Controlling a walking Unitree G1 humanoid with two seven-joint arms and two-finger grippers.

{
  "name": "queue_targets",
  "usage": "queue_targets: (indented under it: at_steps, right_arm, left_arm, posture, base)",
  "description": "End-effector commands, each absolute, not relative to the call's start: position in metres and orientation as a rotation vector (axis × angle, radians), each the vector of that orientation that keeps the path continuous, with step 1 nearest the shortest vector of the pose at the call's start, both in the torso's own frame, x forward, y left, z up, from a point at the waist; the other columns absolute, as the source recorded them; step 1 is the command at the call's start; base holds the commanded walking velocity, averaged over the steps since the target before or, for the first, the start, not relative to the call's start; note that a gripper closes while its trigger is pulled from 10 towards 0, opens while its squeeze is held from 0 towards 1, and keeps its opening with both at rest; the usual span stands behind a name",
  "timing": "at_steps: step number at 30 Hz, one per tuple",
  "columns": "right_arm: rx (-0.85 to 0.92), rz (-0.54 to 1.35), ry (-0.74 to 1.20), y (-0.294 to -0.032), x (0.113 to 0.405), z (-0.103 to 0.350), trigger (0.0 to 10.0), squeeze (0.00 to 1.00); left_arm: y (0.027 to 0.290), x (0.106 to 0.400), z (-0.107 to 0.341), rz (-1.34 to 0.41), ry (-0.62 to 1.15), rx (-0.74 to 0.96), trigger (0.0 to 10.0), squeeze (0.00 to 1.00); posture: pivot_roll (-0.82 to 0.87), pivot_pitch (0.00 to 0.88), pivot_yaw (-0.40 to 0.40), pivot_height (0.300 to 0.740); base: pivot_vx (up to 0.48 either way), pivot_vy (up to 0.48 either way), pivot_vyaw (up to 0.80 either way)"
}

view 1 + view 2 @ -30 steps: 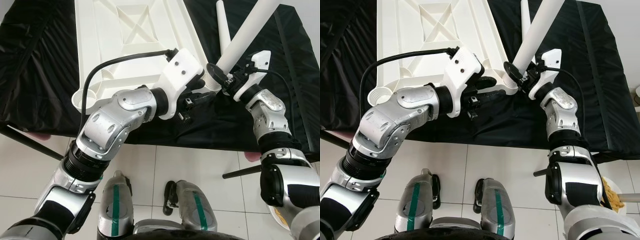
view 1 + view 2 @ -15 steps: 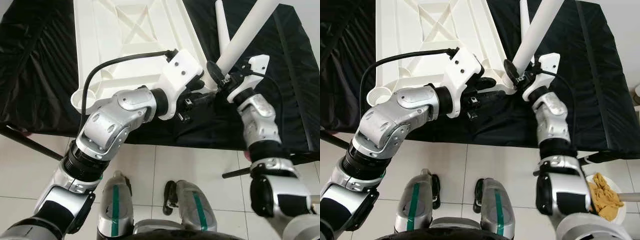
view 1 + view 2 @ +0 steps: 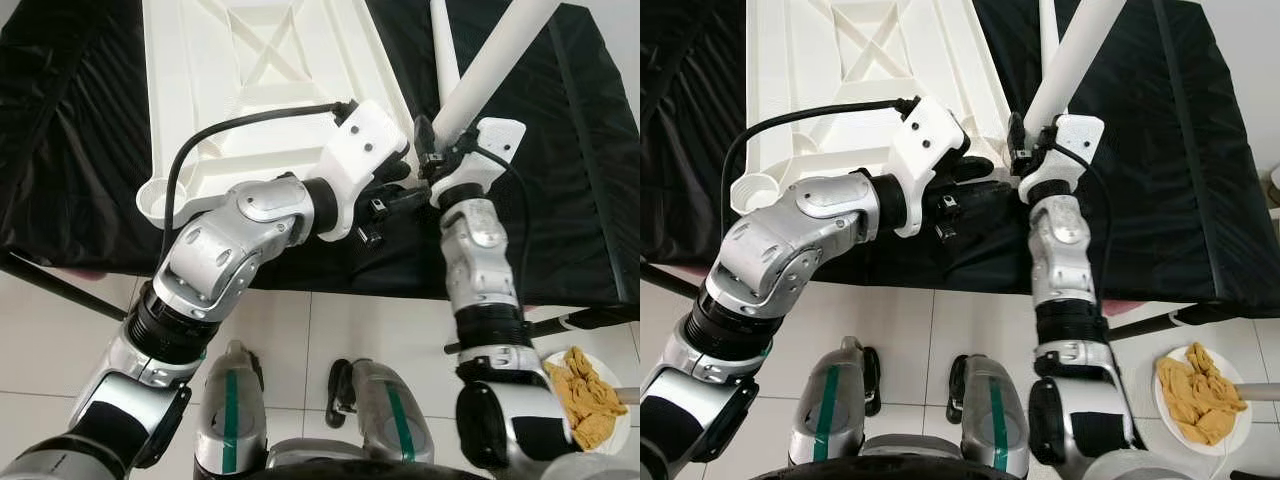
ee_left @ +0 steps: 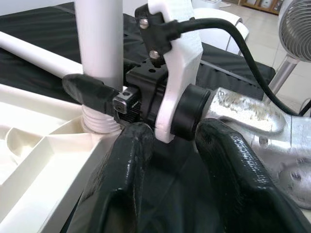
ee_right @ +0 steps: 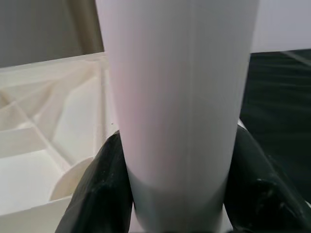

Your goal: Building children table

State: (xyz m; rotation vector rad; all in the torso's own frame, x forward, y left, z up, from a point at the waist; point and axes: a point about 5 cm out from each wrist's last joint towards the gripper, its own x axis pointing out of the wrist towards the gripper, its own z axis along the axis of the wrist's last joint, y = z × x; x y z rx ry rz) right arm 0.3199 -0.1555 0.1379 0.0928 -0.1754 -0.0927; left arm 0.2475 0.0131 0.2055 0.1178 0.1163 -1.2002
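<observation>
Swinging inward, the right gripper (image 3: pixel 432 150) is clamping the white table leg (image 3: pixel 487 68), twisting its threaded end into the tabletop (image 3: pixel 250 90) corner socket; the left gripper (image 4: pixel 170 160), open and empty, is bracing alongside.

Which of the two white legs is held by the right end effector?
The thick leg, standing in the tabletop's corner socket, clamped by the right end effector. The other leg lies on the black cloth behind.

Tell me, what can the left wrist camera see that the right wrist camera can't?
Left wrist view: the leg's ridged end meeting the tabletop corner, the left gripper open over the black cloth, and a fan. Right wrist view: the tabletop's ribs up close. Both: the white table leg clamped by the right gripper, and the white tabletop.
</observation>
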Motion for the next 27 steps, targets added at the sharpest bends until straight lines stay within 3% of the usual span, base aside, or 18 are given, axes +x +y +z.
queue_targets:
  at_steps: [1, 21, 22, 27]
  right_arm:
    - [0.069, -0.218, -0.140, -0.162, 0.314, 0.132, 10.0, 0.00]
    - [0.070, -0.265, -0.145, -0.164, 0.312, 0.141, 10.0, 0.00]
    - [0.080, -0.251, -0.154, -0.165, 0.312, 0.142, 10.0, 1.00]
    - [0.096, -0.215, -0.174, -0.165, 0.311, 0.145, 10.0, 1.00]
  left_arm:
    - [0.011, 0.244, 0.206, -1.221, 0.117, 0.121, 10.0, 0.00]
    - [0.010, 0.245, 0.207, -1.212, 0.114, 0.116, 10.0, 0.00]
    - [0.010, 0.245, 0.207, -1.213, 0.113, 0.116, 10.0, 0.00]
    - [0.009, 0.246, 0.207, -1.212, 0.112, 0.115, 10.0, 0.00]
  posture:
    - [0.05, 0.005, -0.063, 0.740]
    - [0.04, 0.013, -0.068, 0.740]
    - [0.04, 0.015, -0.067, 0.740]
    - [0.04, 0.017, -0.067, 0.740]
  base:
    - [0.000, 0.000, 0.00]
    - [0.000, 0.000, 0.00]
    - [0.000, 0.000, 0.00]
    - [0.000, 0.000, 0.00]
